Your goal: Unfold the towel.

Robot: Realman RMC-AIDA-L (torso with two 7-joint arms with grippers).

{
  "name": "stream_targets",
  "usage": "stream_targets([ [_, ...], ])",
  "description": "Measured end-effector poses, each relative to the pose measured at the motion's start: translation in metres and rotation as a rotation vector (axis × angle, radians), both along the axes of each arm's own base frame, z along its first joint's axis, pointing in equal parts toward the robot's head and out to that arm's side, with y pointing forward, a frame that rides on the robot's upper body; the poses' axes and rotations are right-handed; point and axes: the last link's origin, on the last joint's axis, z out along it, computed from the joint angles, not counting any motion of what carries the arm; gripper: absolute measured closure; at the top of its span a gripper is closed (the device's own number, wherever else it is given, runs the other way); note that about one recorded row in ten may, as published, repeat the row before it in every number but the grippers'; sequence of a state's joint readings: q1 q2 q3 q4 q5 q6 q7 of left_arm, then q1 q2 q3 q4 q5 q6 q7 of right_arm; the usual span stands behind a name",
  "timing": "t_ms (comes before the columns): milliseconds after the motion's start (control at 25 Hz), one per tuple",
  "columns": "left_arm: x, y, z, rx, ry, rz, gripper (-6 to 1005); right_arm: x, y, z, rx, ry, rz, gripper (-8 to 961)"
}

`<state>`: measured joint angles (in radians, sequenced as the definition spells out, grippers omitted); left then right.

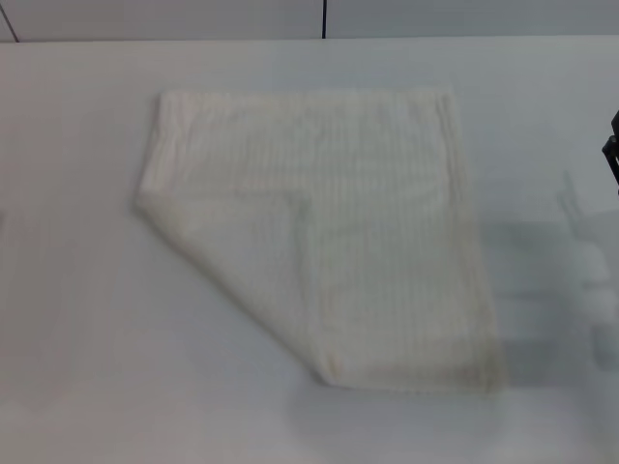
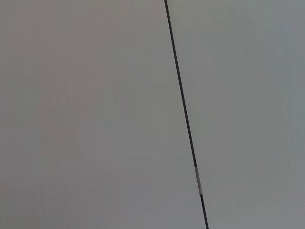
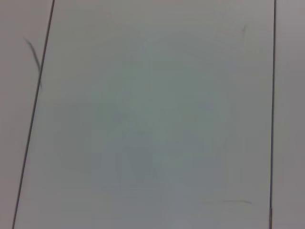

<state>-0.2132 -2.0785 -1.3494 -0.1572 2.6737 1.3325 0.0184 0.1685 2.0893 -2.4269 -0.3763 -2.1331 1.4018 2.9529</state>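
While one corner lies folded diagonally over its near-left part, the cream ribbed towel (image 1: 329, 232) rests flat mid-worktop (image 1: 77, 338). Right arm (image 1: 613, 145): sliver at the right edge, claw state cannot be told. Left gripper: unseen.

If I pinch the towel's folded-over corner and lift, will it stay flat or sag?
Likely sag: the towel is thin cloth, its near-left corner already folded over in a soft diagonal. Probably light. Its ribbed texture may grip the white table, so dragging could bunch it.
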Motion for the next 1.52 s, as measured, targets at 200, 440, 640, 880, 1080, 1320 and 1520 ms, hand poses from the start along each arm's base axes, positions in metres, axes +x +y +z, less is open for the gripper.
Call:
stream_targets([
  [200,0.0,0.0,0.0,0.0,0.0,0.0,210,-0.001,0.001,0.0,0.002,0.002,0.004,170],
  [440,0.001,0.0,-0.001,-0.003,0.001,-0.004,213,-0.003,0.001,0.0,0.003,0.007,0.008,227],
  [640,0.006,0.005,-0.004,-0.021,0.004,-0.026,215,-0.008,0.003,-0.005,-0.012,0.028,0.016,275],
  [880,0.018,0.017,-0.007,-0.047,-0.024,-0.077,277,-0.024,0.016,-0.018,-0.084,0.09,0.023,418],
  [1080,0.031,0.031,-0.012,-0.103,-0.102,-0.103,378,-0.052,0.047,-0.026,-0.265,0.177,-0.03,576],
  [1320,0.056,0.048,-0.013,-0.213,-0.114,-0.158,328,-0.11,0.095,-0.02,-0.533,0.083,-0.118,710],
  [1520,0.081,0.064,-0.012,-0.308,-0.086,-0.154,146,-0.139,0.124,-0.002,-0.787,0.11,-0.124,867],
])
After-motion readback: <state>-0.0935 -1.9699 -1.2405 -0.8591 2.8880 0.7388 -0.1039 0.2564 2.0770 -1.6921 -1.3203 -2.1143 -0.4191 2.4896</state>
